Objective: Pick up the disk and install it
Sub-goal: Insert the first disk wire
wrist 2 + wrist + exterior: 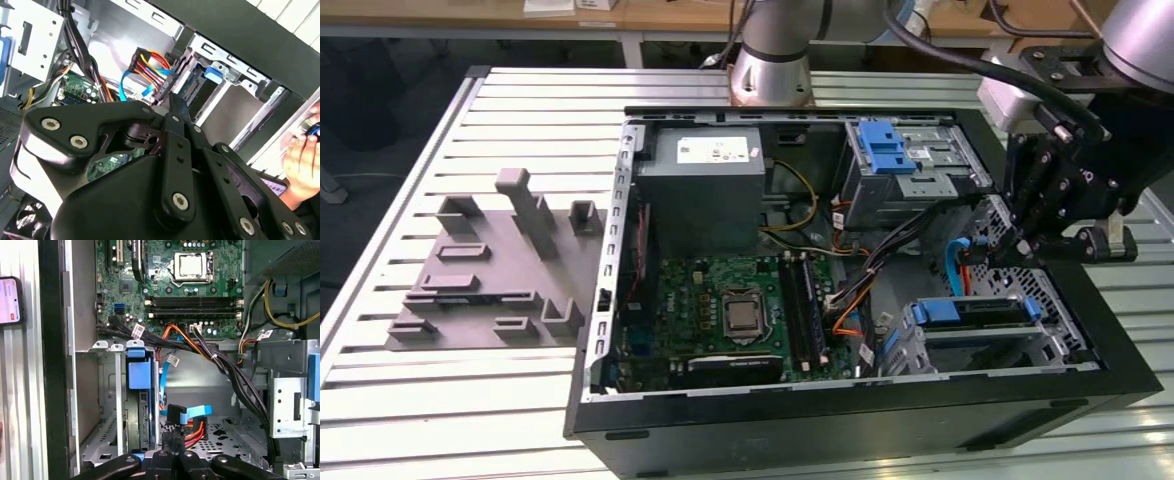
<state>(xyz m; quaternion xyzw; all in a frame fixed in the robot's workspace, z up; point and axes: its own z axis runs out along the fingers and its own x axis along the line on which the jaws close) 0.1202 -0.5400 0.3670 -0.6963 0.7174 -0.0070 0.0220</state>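
My gripper [1070, 235] hangs over the open case [854, 420], by its drive-cage side; it's shut. Disk [970, 312] sits slotted in the lower cage [1047, 345], blue carrier tab showing. Cables [235, 375] hide part of the board [190, 290].

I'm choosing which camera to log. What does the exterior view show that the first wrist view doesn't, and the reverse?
Exterior view, not the first wrist view: the grey fixture beside the case and the arm's base.

First wrist view, not the exterior view: a phone outside the case wall.

Both: the motherboard with its CPU, the cables, and the disk with its blue carrier sitting in the drive cage.
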